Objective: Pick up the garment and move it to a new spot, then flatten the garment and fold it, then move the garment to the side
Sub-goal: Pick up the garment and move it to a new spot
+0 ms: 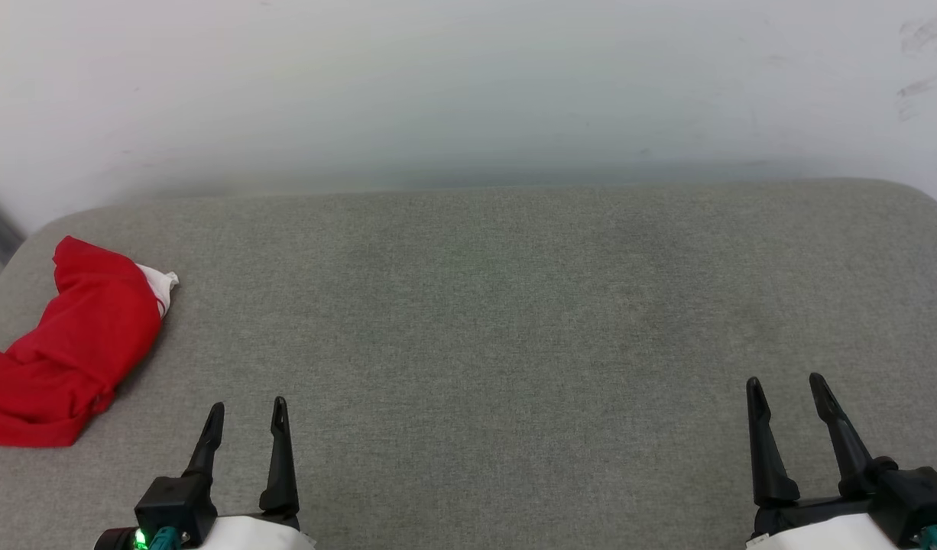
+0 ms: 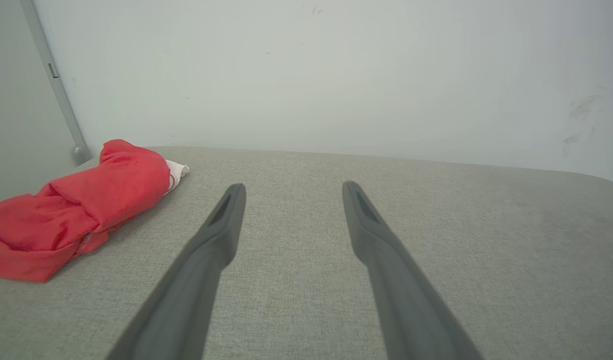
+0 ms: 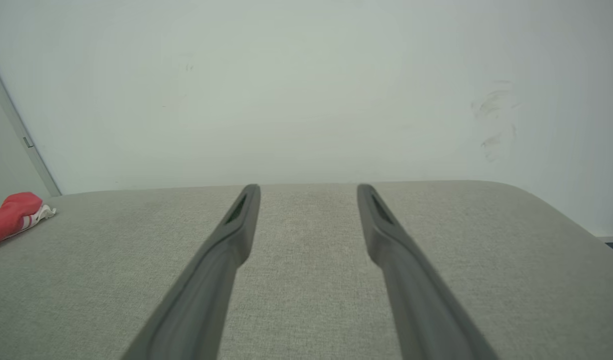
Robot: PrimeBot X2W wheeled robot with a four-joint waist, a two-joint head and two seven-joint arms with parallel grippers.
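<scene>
The garment (image 1: pixel 71 351) lies bunched in a loose, rumpled roll at the far left of the grey fabric-covered tabletop (image 1: pixel 514 305), near its rounded left corner and well apart from both grippers. It is bright red soft cloth, creased into thick folds, with a small piece of white fabric poking out at its far end; in the right wrist view the garment (image 3: pixel 11 215) shows thin red-and-white stripes on that white piece. In the left wrist view the garment (image 2: pixel 86 210) sits to the left of the fingers, its near end flattened against the tabletop. Its folds cover most of its shape - where the collar or the second sleeve lies I cannot tell - and in the head view its near-left part is cut off by the picture's edge. The left gripper (image 1: pixel 248 409) hovers well above the tabletop at the lower left with its two dark fingers spread apart and nothing between them; the left wrist view shows the same left gripper (image 2: pixel 292 187) over bare grey cloth. The right gripper (image 1: pixel 785 382) stands at the lower right, also spread wide and holding nothing, as the right wrist view of it (image 3: pixel 309 187) confirms. Behind the tabletop rises a pale wall (image 1: pixel 468 76) with faint dark scuff marks (image 1: pixel 923 38) at the upper right - too smudged to read as anything.
</scene>
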